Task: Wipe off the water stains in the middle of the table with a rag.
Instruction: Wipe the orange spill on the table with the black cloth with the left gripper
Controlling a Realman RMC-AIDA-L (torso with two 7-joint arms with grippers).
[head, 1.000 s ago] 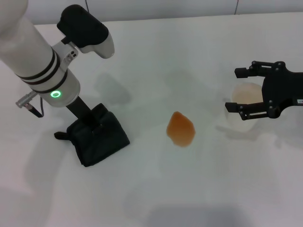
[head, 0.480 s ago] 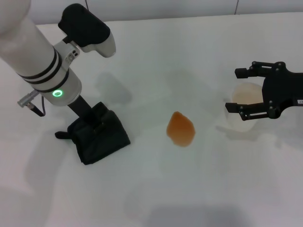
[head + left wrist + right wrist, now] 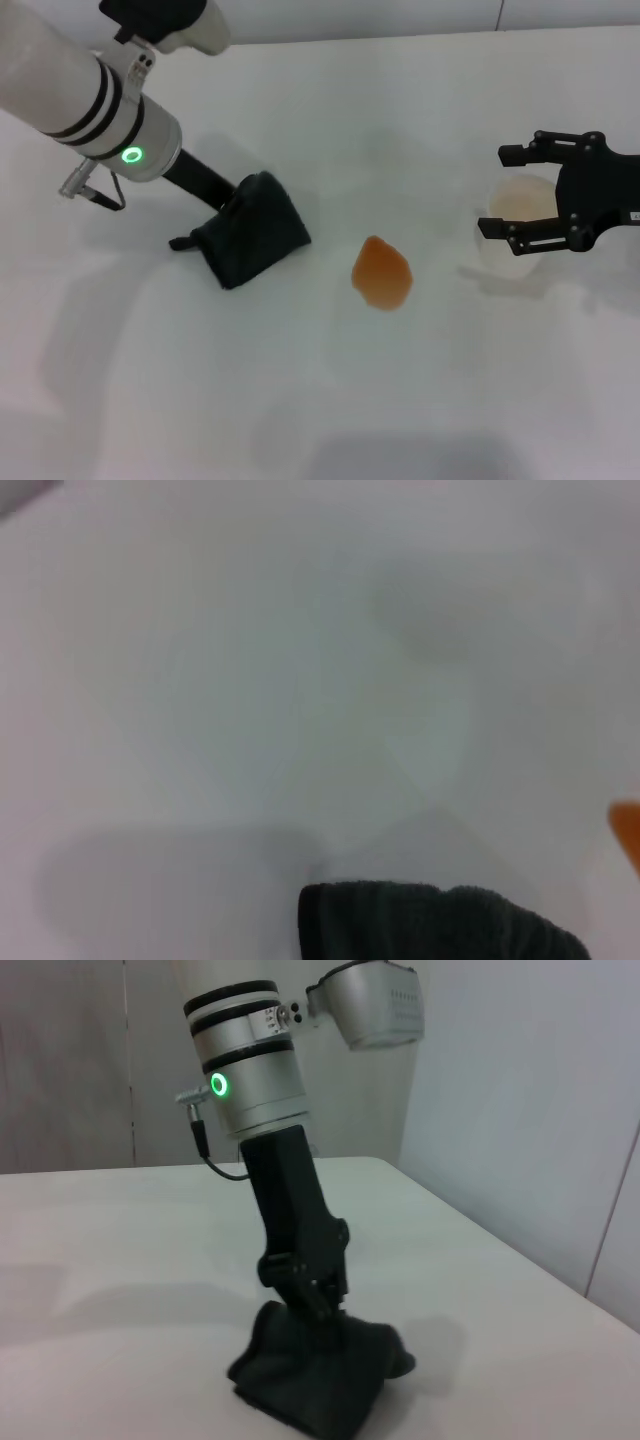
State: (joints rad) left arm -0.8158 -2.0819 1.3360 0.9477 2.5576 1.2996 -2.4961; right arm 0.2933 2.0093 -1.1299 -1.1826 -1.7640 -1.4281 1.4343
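the left gripper comes in from the far left, its arm slanting down to the rag, and its jaws are clamped on the bunched top of the cloth. in the right wrist view the same gripper shows from the front, its fingers pinched into the folds of the rag, whose lower part sits on the table. the rag is dark grey and lumpy, tilted, with one corner trailing out to the left.

the water stains show as one small orange blotch near the middle of the table, just to the right of the rag and not touching it. in the left wrist view only the top edge of the rag and a sliver of the orange blotch appear.

the right gripper hangs at the right side, jaws spread wide apart and empty, held over a clear cup with an orange-tinted inside. the cup stands well to the right of the blotch.
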